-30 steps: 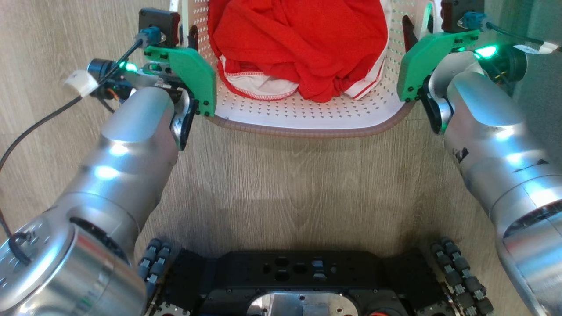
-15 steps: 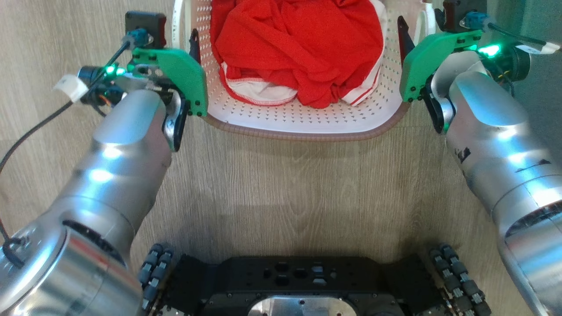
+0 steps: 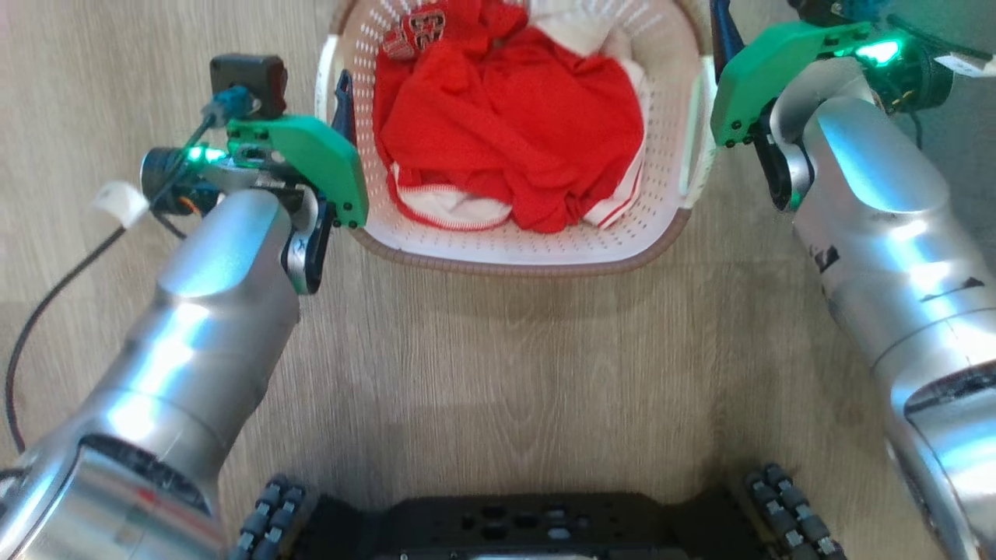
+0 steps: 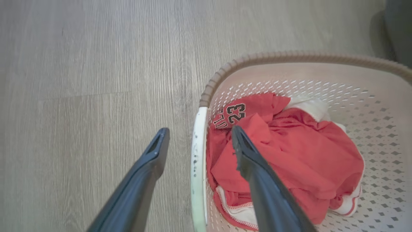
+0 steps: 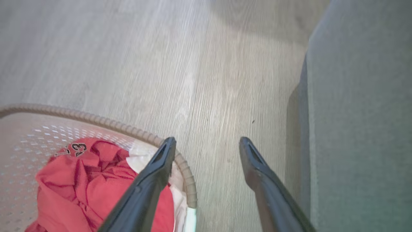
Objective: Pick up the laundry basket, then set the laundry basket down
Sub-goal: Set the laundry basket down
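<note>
Looking at this one, the laundry basket (image 3: 506,247) is sitting on the floor (image 3: 498,373) just ahead of the robot's base (image 3: 529,523), with a red jersey (image 3: 506,132) piled inside, and its right side is lying near a grey thing (image 5: 360,129) that I'm guessing is a sofa. Both grippers are hanging spread wide, gripping nothing. The left gripper (image 4: 198,132) is straddling the white handle (image 4: 197,154), one finger out over the floor and the other inside above the jersey. The right gripper (image 5: 207,141) is doing the same at the brown rim (image 5: 186,180), with its outer finger hanging between basket and sofa. What I'm worrying about is those inner fingers. If the arms are pulling away sideways or backward instead of straight up, a finger is probably going to be hooking the handle or snagging the cloth, dragging or tipping the basket. If they're closing for a lift instead, one side biting before the other, or the right one catching rim instead of handle, is likely going to be tilting the load. The right arm is also risking a bump against the sofa.
</note>
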Controlling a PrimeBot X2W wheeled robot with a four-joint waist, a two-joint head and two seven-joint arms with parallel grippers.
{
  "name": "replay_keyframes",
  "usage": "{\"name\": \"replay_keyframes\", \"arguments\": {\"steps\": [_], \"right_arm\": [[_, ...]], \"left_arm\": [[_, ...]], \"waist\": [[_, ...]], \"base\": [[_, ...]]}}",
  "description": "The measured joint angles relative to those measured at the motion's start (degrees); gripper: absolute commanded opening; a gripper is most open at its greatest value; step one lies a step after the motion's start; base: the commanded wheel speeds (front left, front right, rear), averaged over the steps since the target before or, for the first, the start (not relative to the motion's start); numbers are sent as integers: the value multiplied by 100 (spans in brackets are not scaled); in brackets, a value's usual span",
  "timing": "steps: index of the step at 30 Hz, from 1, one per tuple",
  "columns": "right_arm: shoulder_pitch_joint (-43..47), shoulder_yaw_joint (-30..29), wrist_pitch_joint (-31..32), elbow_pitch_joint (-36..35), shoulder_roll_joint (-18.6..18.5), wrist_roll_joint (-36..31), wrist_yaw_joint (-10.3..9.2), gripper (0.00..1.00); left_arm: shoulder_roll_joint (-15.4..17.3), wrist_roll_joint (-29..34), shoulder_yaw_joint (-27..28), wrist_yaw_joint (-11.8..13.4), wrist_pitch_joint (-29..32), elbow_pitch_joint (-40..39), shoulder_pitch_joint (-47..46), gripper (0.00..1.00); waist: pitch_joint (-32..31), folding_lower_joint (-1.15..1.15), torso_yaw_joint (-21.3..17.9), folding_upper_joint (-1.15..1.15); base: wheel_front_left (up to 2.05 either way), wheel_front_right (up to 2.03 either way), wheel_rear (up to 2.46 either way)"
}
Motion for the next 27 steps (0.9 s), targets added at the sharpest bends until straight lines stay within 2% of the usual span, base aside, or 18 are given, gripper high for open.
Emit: {"name": "replay_keyframes", "arguments": {"steps": [10,16,22,27], "right_arm": [[1268,-671,0,-1241,1,-556,0,100],[1953,-814,0,-1945,3,-612,0,100],[2935,-1016,0,-2681,8,-599,0,100],[3600,-1198,0,-3286,14,-594,0,100]], "left_arm": [[148,1059,1125,138,1,-1366,1201,100],[180,1635,1729,158,1,-2097,1963,100],[170,2156,2383,71,1,-2969,2930,100],[86,2497,2832,-132,1,-3679,3679,100]], "waist": [[-862,0,-62,0],[-1370,0,-86,0],[-2018,0,-96,0],[-2549,0,-90,0]], "base": [[0,0,0],[0,0,0],[0,0,0],[0,0,0]]}}
